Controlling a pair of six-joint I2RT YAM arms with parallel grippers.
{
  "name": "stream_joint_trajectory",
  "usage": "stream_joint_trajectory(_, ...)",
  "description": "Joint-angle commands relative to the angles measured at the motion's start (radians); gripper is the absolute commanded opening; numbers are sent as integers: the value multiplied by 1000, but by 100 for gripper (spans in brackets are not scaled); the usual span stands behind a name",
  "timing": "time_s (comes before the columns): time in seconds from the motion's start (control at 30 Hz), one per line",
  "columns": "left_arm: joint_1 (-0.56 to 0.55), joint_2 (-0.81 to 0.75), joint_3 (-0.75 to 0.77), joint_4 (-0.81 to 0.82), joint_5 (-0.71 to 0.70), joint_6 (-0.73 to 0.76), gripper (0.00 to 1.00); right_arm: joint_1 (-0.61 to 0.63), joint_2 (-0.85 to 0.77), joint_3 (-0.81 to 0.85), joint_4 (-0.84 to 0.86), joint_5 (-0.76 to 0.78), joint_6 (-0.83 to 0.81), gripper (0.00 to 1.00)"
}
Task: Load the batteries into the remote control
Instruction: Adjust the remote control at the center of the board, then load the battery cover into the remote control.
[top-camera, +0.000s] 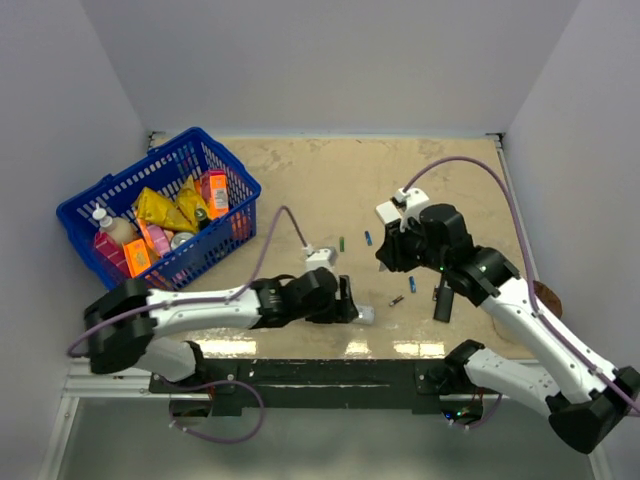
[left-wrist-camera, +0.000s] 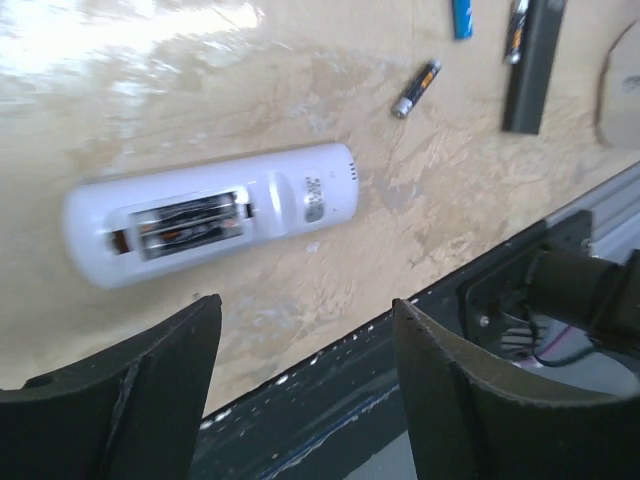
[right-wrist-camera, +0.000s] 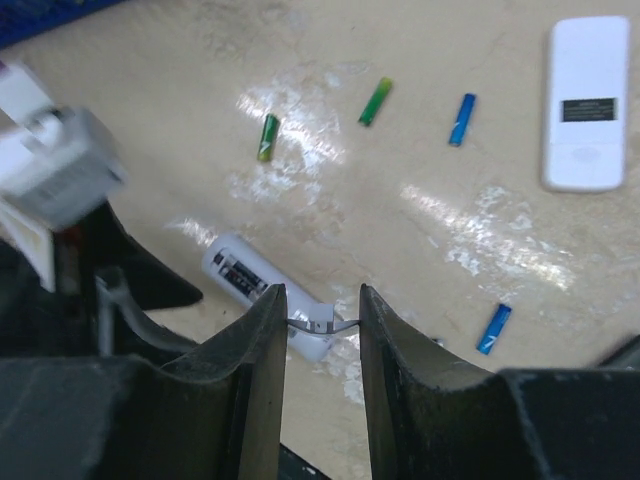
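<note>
The slim white remote control (left-wrist-camera: 210, 215) lies back-up near the table's front edge, its compartment open with two dark batteries (left-wrist-camera: 185, 222) seated in it. Only its end shows in the top view (top-camera: 366, 315). My left gripper (left-wrist-camera: 305, 310) is open and empty, just in front of the remote and apart from it. My right gripper (right-wrist-camera: 322, 300) hovers behind the remote (right-wrist-camera: 250, 280), shut on a thin white battery cover (right-wrist-camera: 322, 322). Loose batteries lie around: two green (right-wrist-camera: 268, 137) (right-wrist-camera: 375, 101), two blue (right-wrist-camera: 461, 119) (right-wrist-camera: 494, 328) and two dark ones (left-wrist-camera: 416, 88).
A blue basket (top-camera: 225, 160) of packets and bottles stands at the back left. A black remote (top-camera: 442, 300) lies right of the loose batteries. A wider white remote (right-wrist-camera: 587, 100) lies further back. A brown disc (top-camera: 548, 297) sits at the right edge.
</note>
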Motion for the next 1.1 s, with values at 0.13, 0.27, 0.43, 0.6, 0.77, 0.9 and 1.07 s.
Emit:
stream_joint_trajectory(0.13,226,-362,-280,36,0,114,71,78,227,85,14,-245,-236,0)
stream_joint_trajectory(0.27,411,-396,-361,85,161,202,63,220,347,124,2,-197,-359,0)
stream_joint_trajectory(0.43,512,-289,-384,175,350,295,51,266,424,94,66,-213,-431,0)
stream_joint_trajectory(0.6,547,-171,-323,209,446,369,49,309,432,30,164,-289,-508,0)
stream_joint_trajectory(0.77,561,-157,-315,220,476,355,49,314,474,8,173,-291,-549,0)
stream_joint_trajectory(0.9,564,-169,-323,215,471,335,49,319,505,19,133,-286,-592,0)
stream_joint_trajectory(1.07,575,-221,-332,195,431,338,51,320,520,-18,159,-286,-609,0)
